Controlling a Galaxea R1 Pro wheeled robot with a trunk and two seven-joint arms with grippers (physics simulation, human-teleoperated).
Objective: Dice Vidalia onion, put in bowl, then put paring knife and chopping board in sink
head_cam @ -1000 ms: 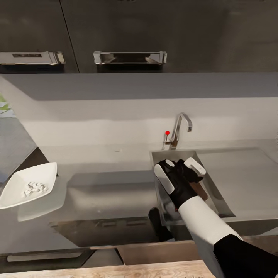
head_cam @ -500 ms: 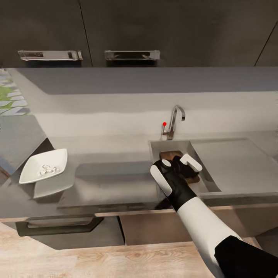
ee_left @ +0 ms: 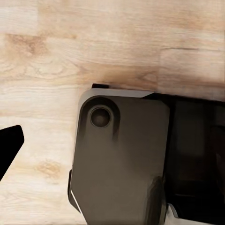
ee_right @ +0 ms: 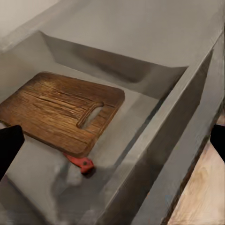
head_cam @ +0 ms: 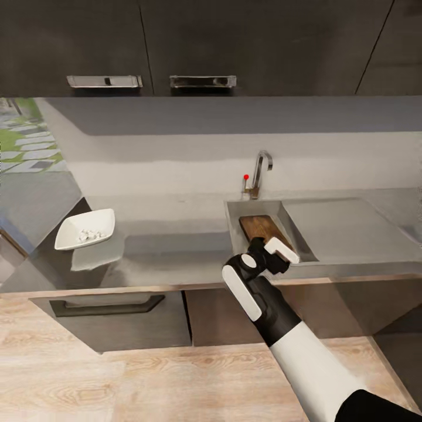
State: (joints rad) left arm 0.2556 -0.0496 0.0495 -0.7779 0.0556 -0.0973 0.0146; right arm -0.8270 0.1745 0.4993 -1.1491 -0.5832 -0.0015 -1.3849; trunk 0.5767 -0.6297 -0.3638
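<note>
Since the earlier frame the right gripper (head_cam: 271, 258) has drawn back from the sink (head_cam: 234, 206) to the counter (head_cam: 176, 258) edge, jaws wide and empty.

Head view: board (head_cam: 261, 228) lies in the basin beyond the jaws; bowl (head_cam: 85, 228) well left.

Right wrist view: knife (ee_right: 78, 162) handle protrudes from under the board, slot end nearest.

Left wrist view: left jaws' state cannot be told.

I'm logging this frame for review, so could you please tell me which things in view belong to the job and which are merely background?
Job:
chopping board, lying in the sink
paring knife, its red handle poking out from under the board
bowl with diced onion, on the countertop
right gripper, open

Background:
faucet
cabinet handles
wood floor
</note>
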